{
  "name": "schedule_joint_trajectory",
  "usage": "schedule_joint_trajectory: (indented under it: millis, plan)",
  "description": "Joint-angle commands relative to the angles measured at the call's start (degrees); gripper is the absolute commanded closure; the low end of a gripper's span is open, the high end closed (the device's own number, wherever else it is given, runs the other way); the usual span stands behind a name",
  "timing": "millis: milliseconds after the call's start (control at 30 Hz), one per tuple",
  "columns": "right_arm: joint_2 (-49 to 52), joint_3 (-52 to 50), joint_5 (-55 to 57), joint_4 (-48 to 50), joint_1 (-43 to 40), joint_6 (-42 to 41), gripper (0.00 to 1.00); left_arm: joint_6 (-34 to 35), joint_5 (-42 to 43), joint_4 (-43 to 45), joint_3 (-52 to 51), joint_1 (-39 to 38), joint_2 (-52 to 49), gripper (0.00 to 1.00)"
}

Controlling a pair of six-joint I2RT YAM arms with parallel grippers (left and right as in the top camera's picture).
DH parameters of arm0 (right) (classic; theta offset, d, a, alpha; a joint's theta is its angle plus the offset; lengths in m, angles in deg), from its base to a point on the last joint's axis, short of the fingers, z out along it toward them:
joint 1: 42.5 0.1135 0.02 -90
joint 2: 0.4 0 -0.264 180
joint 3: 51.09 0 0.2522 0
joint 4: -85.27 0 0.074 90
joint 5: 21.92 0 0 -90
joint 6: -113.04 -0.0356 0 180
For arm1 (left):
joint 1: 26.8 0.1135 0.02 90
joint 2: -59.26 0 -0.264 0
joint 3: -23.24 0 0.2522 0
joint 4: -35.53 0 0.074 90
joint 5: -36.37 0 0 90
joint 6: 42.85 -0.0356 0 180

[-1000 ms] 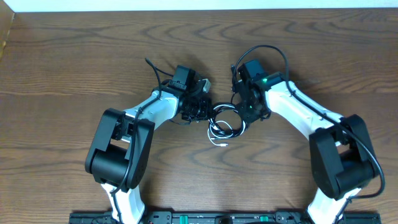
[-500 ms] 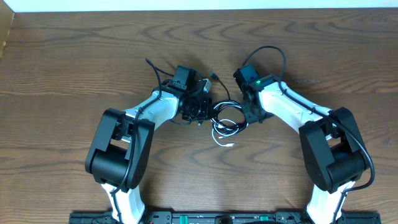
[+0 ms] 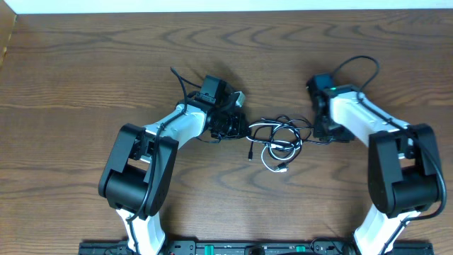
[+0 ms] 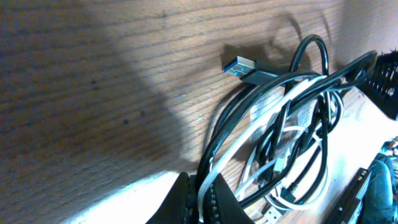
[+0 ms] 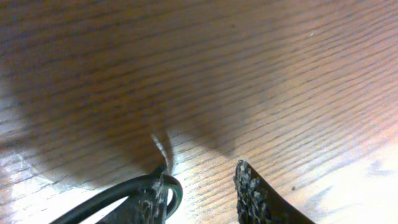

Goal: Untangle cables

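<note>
A tangle of thin cables lies on the wooden table between the arms, the black cable [image 3: 283,126] looped through the white cable [image 3: 272,159]. My left gripper [image 3: 241,129] sits at the tangle's left end. In the left wrist view it [image 4: 200,200] is shut on a black strand [image 4: 217,130] and a white strand [image 4: 242,146], with a blue USB plug [image 4: 239,65] lying beyond. My right gripper [image 3: 324,131] is at the tangle's right end. Its jaws [image 5: 202,193] stand apart over bare wood, and a black cable [image 5: 112,196] hooks round the left finger.
The right arm's own thick black cable [image 3: 356,65] arches above its wrist. Both arm bases [image 3: 134,184] stand near the table's front edge. The table's far edge [image 3: 226,10] runs along the top.
My right gripper has swung to the right and drawn the tangle out that way, so the loops lie more spread. The left gripper keeps its hold and has barely shifted.
</note>
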Motion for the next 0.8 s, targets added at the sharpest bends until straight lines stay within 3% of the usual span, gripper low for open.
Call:
schedule_joint_trajectory:
  millis: [0,233,333,767]
  plan:
    - [3.3,-2.8,-6.5,0.8,-3.9,5.6,0.67,-0.8,-3.8,-0.7,0.1,1.4,-0.9,0.93]
    - [3.2,3.7,-30.3,2.5,-1.8,27.3,0.62,-0.8,-3.8,-0.7,0.1,1.4,-0.9,0.93]
    - [3.3,4.8,-36.0,6.6,0.1,32.6,0.42,-0.8,-3.8,-0.7,0.1,1.4,-0.9,0.93]
    - [3.4,4.7,-35.9,19.9,3.0,38.4,0.53,-0.8,-3.8,-0.7,0.1,1.4,-1.0,0.93]
